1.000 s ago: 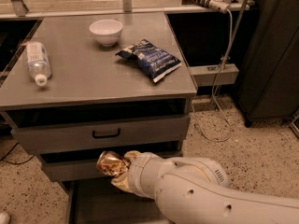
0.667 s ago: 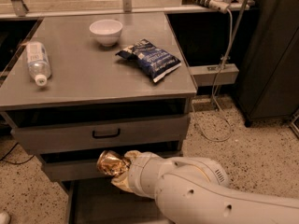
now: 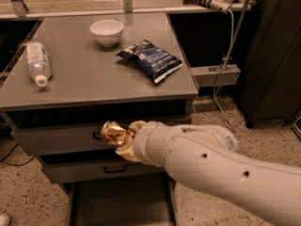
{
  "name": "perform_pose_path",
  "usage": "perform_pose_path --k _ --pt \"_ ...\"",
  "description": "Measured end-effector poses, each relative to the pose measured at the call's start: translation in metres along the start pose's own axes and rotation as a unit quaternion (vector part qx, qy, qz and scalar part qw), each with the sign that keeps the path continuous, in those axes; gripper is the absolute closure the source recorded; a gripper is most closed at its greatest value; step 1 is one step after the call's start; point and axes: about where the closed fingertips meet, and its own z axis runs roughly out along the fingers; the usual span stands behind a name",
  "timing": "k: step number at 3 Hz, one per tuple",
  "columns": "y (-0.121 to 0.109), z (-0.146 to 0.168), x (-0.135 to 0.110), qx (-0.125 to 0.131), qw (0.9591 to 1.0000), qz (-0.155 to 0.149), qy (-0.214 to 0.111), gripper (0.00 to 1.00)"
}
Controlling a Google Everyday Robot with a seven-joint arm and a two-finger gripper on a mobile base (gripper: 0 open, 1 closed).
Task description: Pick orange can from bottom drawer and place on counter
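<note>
The orange can (image 3: pixel 114 133) is a shiny golden, dented can held in my gripper (image 3: pixel 123 139), whose fingers are shut on it. It hangs in front of the upper grey drawers, below the counter's (image 3: pixel 103 86) front edge and above the bottom drawer (image 3: pixel 120 202), which stands pulled out and shows a bare flat tray. My white arm (image 3: pixel 207 161) reaches in from the lower right and hides the right part of the drawer fronts.
On the counter lie a clear plastic bottle with white cap (image 3: pixel 36 62) at the left, a white bowl (image 3: pixel 106 31) at the back and a blue chip bag (image 3: pixel 150 59) at the right. A dark cabinet (image 3: pixel 270 55) and cables stand to the right.
The gripper with the orange can has risen a little, from level with the lower handled drawer to the upper one. Nothing on the counter has moved.
</note>
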Motion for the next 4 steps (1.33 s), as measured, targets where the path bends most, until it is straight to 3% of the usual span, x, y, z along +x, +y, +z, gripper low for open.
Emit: perform_pose_path --k 1,2,4 --pt "-0.044 -0.01 -0.028 0.021 0.9996 -0.014 -0.009 1.0" --pt "-0.096 -0.017 -0.085 0.033 0.9979 -0.053 -0.015 1.0" --pt "-0.108 -0.01 -0.1 0.028 0.9978 -0.053 -0.03 1.0"
